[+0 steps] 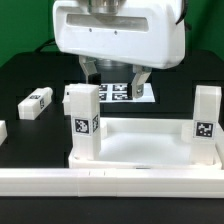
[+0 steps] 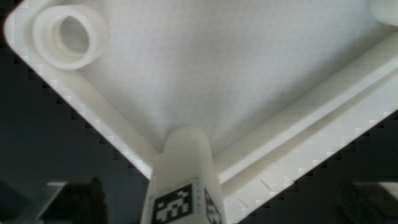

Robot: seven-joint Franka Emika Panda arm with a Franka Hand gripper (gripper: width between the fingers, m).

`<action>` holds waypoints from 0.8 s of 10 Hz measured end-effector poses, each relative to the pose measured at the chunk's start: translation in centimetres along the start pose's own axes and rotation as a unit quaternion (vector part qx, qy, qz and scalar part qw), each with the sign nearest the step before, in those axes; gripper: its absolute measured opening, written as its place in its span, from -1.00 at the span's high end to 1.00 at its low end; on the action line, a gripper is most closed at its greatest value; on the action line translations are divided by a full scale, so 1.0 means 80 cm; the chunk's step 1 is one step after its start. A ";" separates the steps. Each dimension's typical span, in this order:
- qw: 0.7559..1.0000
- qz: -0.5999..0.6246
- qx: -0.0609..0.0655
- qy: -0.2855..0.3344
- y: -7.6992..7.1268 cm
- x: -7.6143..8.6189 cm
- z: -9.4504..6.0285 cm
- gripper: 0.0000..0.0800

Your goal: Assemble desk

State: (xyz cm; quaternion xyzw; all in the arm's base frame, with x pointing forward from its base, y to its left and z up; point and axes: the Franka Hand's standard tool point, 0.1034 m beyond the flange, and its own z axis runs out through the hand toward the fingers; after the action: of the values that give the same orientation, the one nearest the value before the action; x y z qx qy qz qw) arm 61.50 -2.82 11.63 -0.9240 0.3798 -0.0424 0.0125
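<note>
The white tray-like desk tabletop (image 1: 140,145) lies at the front with its raised rim up. Two white legs stand upright in its corners, one on the exterior view's left (image 1: 82,120) and one on the right (image 1: 207,115), each with a black-white tag. My gripper (image 1: 115,82) hangs open and empty behind the left leg, above the tabletop's far edge. In the wrist view the tabletop (image 2: 214,90) shows a bare round corner socket (image 2: 71,35). The tagged leg (image 2: 182,185) stands in front of my spread gripper (image 2: 217,203) fingers without touching them.
A loose white leg (image 1: 35,102) lies on the black table at the exterior view's left, and another part (image 1: 2,130) shows at the left edge. The marker board (image 1: 125,93) lies behind my gripper. A long white rail (image 1: 110,182) runs along the front.
</note>
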 end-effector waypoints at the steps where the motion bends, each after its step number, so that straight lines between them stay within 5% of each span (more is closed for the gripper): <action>1: 1.000 0.015 0.002 0.000 0.001 -0.003 0.000 -0.62; 4: 0.996 0.089 0.010 -0.001 0.006 -0.044 0.008 -0.62; 8: 0.987 0.162 0.016 -0.007 0.003 -0.043 0.009 -0.62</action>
State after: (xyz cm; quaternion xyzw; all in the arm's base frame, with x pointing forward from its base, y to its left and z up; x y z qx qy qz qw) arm 58.93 -0.56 10.68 -0.8500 0.5240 -0.0395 0.0370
